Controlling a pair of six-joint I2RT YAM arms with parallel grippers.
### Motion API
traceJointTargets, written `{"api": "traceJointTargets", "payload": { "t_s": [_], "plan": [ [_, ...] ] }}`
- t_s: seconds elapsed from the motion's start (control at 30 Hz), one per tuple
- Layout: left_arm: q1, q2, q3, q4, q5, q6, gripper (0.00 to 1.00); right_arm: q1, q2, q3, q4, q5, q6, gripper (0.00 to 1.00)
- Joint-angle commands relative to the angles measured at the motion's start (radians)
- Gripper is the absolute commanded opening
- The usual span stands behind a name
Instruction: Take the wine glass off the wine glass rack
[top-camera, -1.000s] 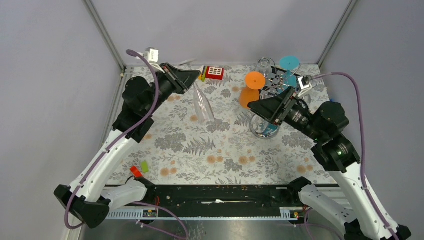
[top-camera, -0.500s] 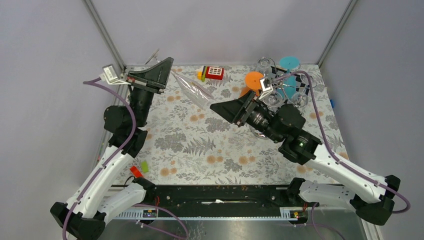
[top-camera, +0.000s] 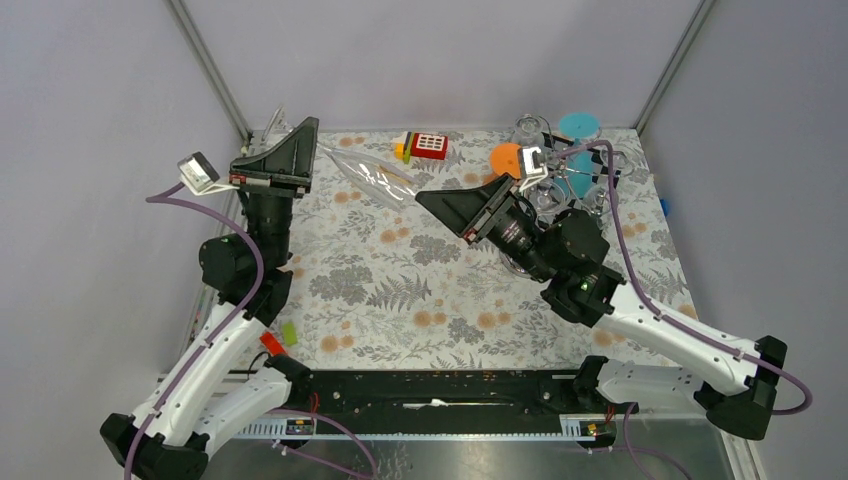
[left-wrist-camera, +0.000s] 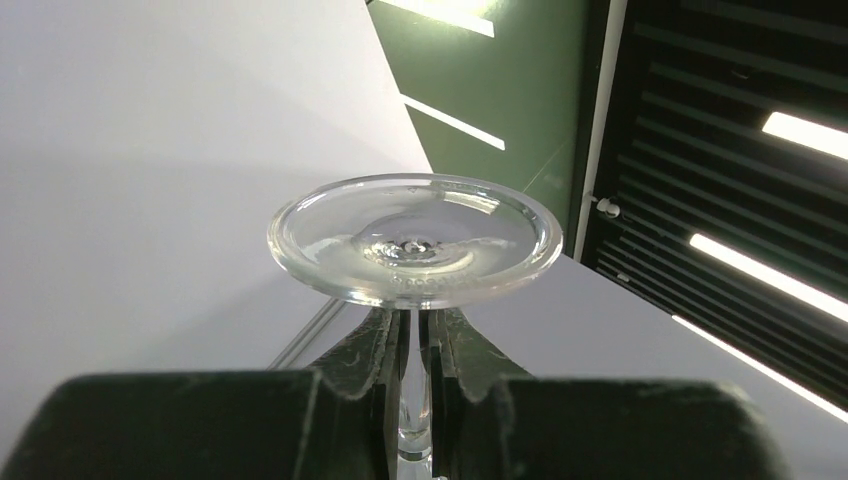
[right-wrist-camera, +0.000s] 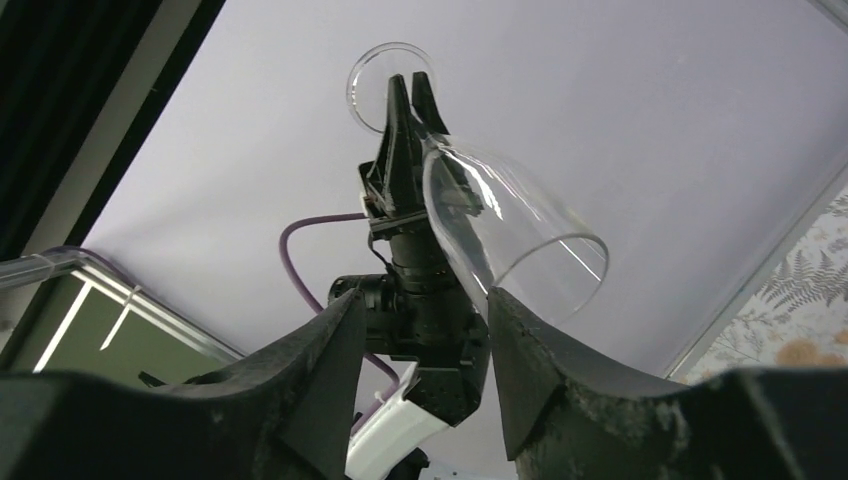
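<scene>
- Tablecloth (top-camera: 400, 290): pale, with grey fern leaves and orange blossoms.
- Wine glass (left-wrist-camera: 415, 240): clear, colourless.
- Wine glass rack (top-camera: 578, 178): seemingly silver, mostly hidden.
- Orange disc (top-camera: 507, 158), teal disc (top-camera: 577, 126).
- Block (top-camera: 428, 145): red, white grid.
- Cable (top-camera: 255, 262): purple.

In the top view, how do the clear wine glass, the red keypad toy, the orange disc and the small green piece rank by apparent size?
1. Wine glass, largest, though held nearer the camera.
2. Red keypad toy and orange disc: alike; the disc is partly hidden.
3. Green piece, smallest.
</scene>
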Motion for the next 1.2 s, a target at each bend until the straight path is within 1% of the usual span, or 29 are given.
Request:
{"api": "traceJointTargets", "payload": {
  "t_s": [0.0,0.07,0.17,0.37,0.5,0.6,0.7,0.77,1.0,1.17],
  "plan": [
    [0.005,-0.007,-0.012,0.129,-0.026,-0.069,0.00,0.010,0.039,0.026,0.126,-0.037,0.029,0.51],
    [0.005,-0.002,-0.019,0.161,-0.019,-0.088,0.00,0.009,0.068,0.044,0.128,-0.051,0.051,0.48],
    [0.005,-0.004,-0.021,0.182,-0.012,-0.090,0.00,0.011,0.090,0.044,0.172,-0.079,0.089,0.46],
    [0.005,-0.025,-0.028,0.181,-0.015,-0.074,0.00,0.012,0.079,0.021,0.191,-0.063,0.086,0.52],
    [0.005,-0.018,-0.045,0.198,-0.004,-0.113,0.00,0.012,0.092,0.039,0.208,-0.087,0.065,0.50],
    [0.006,-0.011,-0.061,0.215,-0.012,-0.160,0.00,0.012,0.107,0.036,0.280,-0.117,0.037,0.49],
    [0.005,0.011,-0.059,0.250,0.011,-0.199,0.00,0.012,0.117,0.031,0.347,-0.138,0.031,0.48],
    [0.005,0.015,-0.061,0.263,0.016,-0.207,0.00,0.012,0.119,0.027,0.381,-0.138,0.032,0.47],
    [0.006,0.001,-0.084,0.303,0.016,-0.200,0.00,0.012,0.135,0.051,0.357,-0.133,0.033,0.40],
    [0.006,-0.014,-0.096,0.317,0.033,-0.218,0.00,0.012,0.141,0.065,0.340,-0.136,0.039,0.32]
  ]
}}
